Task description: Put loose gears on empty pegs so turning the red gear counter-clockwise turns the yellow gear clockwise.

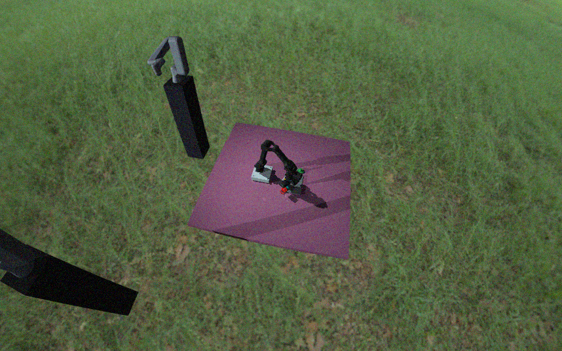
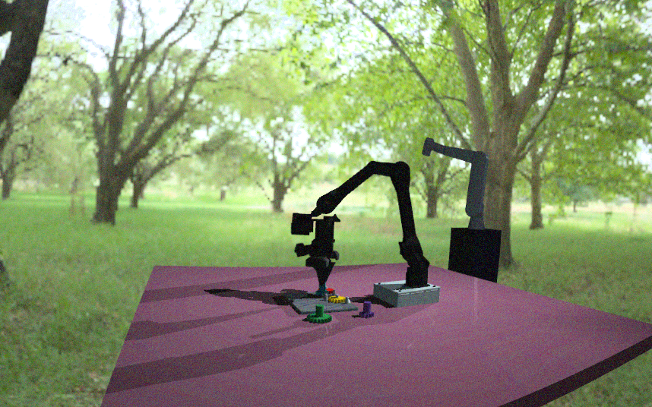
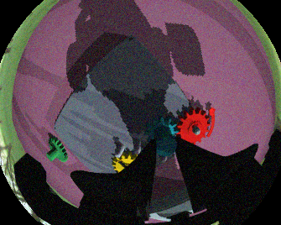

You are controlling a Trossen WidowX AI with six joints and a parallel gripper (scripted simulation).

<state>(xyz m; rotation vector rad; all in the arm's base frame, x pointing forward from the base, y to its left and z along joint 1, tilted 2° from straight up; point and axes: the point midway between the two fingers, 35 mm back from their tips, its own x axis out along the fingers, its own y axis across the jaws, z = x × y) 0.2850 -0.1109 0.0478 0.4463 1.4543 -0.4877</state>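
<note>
My gripper (image 2: pixel 322 286) (image 3: pixel 164 142) points down over the grey board (image 2: pixel 304 304) (image 3: pixel 85 126), shut on the handle of the teal gear (image 2: pixel 321 291) (image 3: pixel 166 138). The teal gear is right beside the red gear (image 1: pixel 283 190) (image 2: pixel 330 290) (image 3: pixel 187 128); whether it sits flat on a peg cannot be told. The yellow gear (image 2: pixel 337 299) (image 3: pixel 124 163) is on the board, partly hidden by a finger in the wrist view. A green gear (image 1: pixel 300 171) (image 2: pixel 320 317) (image 3: pixel 55 150) and a small purple gear (image 2: pixel 367 310) stand loose on the table. Most pegs are hidden or in shadow.
The arm's pale base box (image 1: pixel 261 174) (image 2: pixel 406 294) stands beside the board on the purple table (image 1: pixel 240 204) (image 2: pixel 419 354). The red arrow (image 3: pixel 212 122) lies beside the red gear. The arm's shadow covers much of the board. Two dark pedestals stand off the table.
</note>
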